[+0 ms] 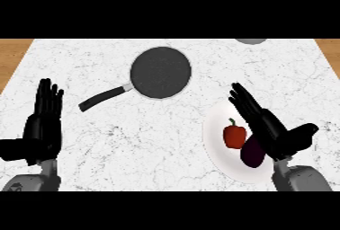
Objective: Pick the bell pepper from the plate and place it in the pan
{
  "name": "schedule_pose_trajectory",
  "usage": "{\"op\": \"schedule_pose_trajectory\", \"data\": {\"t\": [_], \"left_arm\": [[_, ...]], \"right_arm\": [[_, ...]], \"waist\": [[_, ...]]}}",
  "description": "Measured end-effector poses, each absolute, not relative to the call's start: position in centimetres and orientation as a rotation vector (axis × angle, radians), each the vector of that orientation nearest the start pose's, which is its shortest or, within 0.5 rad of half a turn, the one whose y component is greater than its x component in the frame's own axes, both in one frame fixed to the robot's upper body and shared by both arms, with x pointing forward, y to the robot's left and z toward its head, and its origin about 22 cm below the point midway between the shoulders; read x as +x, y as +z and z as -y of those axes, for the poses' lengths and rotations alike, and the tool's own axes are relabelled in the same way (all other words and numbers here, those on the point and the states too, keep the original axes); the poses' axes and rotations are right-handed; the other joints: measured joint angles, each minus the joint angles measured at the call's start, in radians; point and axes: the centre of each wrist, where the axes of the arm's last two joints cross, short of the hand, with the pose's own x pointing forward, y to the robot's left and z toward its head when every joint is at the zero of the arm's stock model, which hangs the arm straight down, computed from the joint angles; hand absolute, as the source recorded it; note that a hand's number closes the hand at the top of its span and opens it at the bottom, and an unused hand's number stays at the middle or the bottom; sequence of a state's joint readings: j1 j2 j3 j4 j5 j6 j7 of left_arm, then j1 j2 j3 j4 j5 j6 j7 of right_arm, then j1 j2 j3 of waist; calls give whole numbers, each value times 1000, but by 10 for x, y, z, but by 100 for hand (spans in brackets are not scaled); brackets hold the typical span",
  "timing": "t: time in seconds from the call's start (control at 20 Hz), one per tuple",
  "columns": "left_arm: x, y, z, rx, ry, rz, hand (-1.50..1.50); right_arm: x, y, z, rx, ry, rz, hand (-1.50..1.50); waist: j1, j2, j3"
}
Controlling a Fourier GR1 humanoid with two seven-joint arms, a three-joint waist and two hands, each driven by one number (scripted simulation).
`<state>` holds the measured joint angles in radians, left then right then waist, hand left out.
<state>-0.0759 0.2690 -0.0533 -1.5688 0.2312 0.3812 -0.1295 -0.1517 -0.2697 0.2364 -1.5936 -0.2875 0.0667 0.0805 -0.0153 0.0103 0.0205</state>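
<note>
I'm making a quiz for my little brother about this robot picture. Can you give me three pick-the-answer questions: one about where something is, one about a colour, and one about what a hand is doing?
1. Where is the bell pepper?
A) in the pan
B) on the plate
C) on the bare counter

2. What colour is the bell pepper?
A) red
B) yellow
C) blue

3. How is the right hand?
A) curled round the pepper
B) open, holding nothing
C) gripping the pan's handle

Answers:
1 B: it lies on the white plate beside a dark eggplant, and the pan holds nothing.
2 A: its body is red, with a small green stem on top.
3 B: its fingers are straight, over the plate's right side.
</note>
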Motion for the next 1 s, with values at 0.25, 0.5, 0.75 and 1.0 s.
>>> {"op": "schedule_pose_trajectory", "data": {"t": [0.25,0.5,0.75,1.0], "left_arm": [[249,19,-286,345,25,1629,0],[230,-1,-301,390,-93,1486,0],[216,-11,-308,392,-170,1399,0],[218,-2,-302,365,-224,1386,0]], "right_arm": [[280,52,240,-17,25,1642,-150],[267,29,298,-522,-246,1473,-150],[225,-3,304,-804,-401,1230,-150],[200,0,306,-939,-230,1064,-150]], "waist": [[0,-7,-14],[-53,-5,-25],[-47,-15,-28],[-16,-14,-29]]}}
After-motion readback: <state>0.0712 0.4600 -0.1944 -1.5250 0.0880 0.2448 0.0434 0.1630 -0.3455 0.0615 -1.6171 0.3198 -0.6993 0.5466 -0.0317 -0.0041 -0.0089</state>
